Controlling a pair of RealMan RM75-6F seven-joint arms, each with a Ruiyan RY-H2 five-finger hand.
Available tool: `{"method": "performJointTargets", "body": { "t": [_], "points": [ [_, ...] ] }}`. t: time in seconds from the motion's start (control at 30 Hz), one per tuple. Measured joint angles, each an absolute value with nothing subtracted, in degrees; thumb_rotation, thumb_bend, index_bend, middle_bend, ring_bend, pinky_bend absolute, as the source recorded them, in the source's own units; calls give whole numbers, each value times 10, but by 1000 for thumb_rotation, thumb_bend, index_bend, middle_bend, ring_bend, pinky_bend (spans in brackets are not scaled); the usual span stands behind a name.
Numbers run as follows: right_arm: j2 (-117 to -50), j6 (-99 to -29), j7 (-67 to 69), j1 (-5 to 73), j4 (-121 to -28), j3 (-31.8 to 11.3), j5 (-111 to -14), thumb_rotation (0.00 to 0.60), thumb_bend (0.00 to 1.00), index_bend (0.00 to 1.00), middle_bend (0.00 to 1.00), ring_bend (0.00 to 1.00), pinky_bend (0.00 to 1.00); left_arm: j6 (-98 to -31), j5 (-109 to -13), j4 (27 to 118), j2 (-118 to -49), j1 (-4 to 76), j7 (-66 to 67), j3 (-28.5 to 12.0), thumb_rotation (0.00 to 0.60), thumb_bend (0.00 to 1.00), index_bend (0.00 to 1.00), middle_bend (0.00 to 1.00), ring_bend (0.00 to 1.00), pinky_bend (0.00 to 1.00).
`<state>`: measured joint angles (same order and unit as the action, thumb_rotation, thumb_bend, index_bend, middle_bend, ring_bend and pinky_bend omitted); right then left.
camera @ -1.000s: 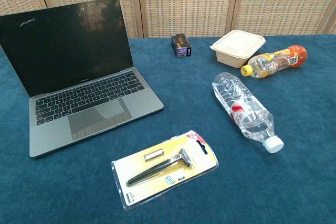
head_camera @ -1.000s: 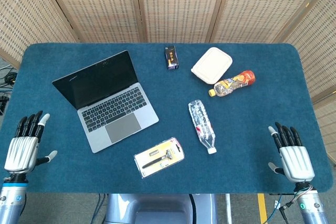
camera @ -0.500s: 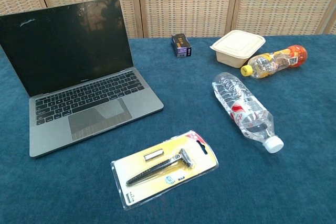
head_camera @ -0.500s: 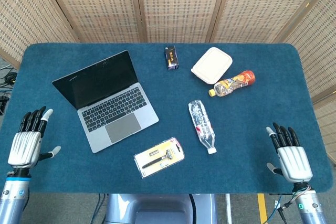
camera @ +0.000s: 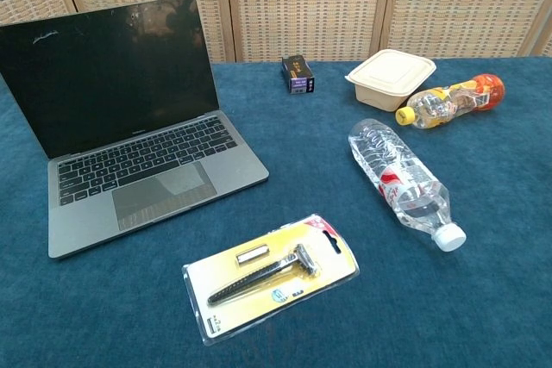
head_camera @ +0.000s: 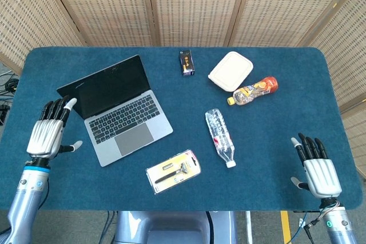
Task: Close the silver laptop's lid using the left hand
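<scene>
Razor (camera: 263, 275) sealed inside blister pack (camera: 332, 247) on table (camera: 483, 299).

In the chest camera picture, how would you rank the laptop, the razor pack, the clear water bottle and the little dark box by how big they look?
Largest to smallest:
1. Laptop
2. Razor pack and water bottle: they look alike, and the pack lies nearer the camera, so no ranking.
3. Dark box, though it is farthest away.
</scene>
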<state>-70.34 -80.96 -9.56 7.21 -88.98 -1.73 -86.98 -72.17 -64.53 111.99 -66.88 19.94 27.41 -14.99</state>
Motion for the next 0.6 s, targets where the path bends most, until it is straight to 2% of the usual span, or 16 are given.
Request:
{"method": "performJointTargets", "body": {
  "t": [0.27, 0.6],
  "points": [
    [-701, -807, -84, 73, -888, -19, -867, 600, 0, 0, 0, 0, 0, -679, -530, 1140, -645, 271, 308, -209, 600, 262, 0, 0, 0, 0],
    [-699, -801, -73, 75, -887, -19, -863, 600, 0, 0, 0, 0, 0, -646, -393, 1110, -635, 362, 369, -241, 600, 290, 0, 0, 0, 0]
  ]
}}
